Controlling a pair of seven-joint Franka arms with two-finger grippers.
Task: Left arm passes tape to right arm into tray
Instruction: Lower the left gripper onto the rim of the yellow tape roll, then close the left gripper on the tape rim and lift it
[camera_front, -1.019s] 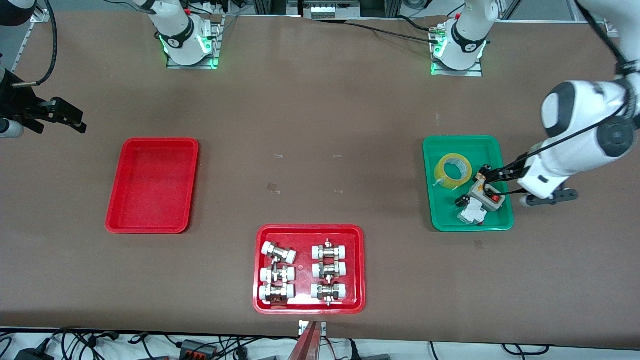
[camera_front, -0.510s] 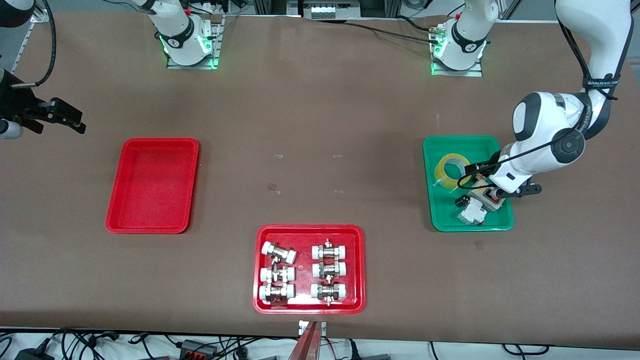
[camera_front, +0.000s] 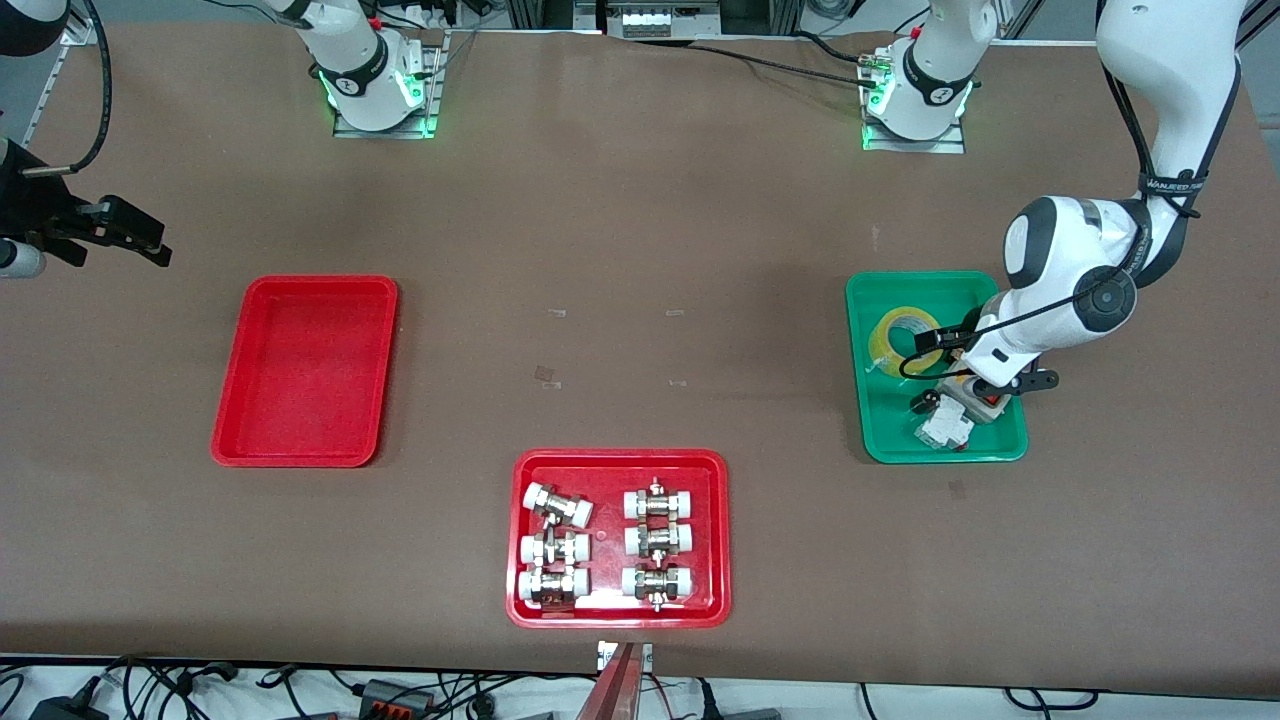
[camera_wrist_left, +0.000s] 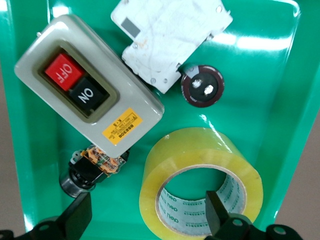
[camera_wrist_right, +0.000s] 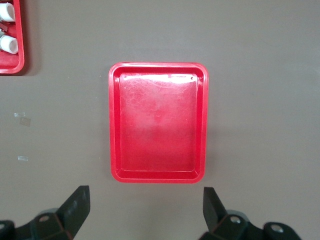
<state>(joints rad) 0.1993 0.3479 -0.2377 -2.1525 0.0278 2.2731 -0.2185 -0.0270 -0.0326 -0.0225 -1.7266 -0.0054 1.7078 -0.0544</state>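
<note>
The tape (camera_front: 905, 341) is seen lying flat in the green tray (camera_front: 884, 445), at the end of that tray farther from the front camera, toward the left arm's end of the table (camera_front: 640, 250). A grey on/off switch box (camera_wrist_left: 87, 95), a white breaker-like part (camera_wrist_left: 170, 35) and a small dark round part (camera_wrist_left: 202, 88) are also held in the green tray. The left end effector (camera_wrist_left: 147, 220) is held over the tape and the switch box with its fingers (camera_wrist_left: 77, 217) spread apart, nothing gripped. The right end effector (camera_wrist_right: 145, 212) is held wide open and empty above the table beside the plain red tray (camera_front: 305, 370), where the right arm waits. A second red tray of fittings (camera_front: 618, 538) is placed nearer to the front camera.
</note>
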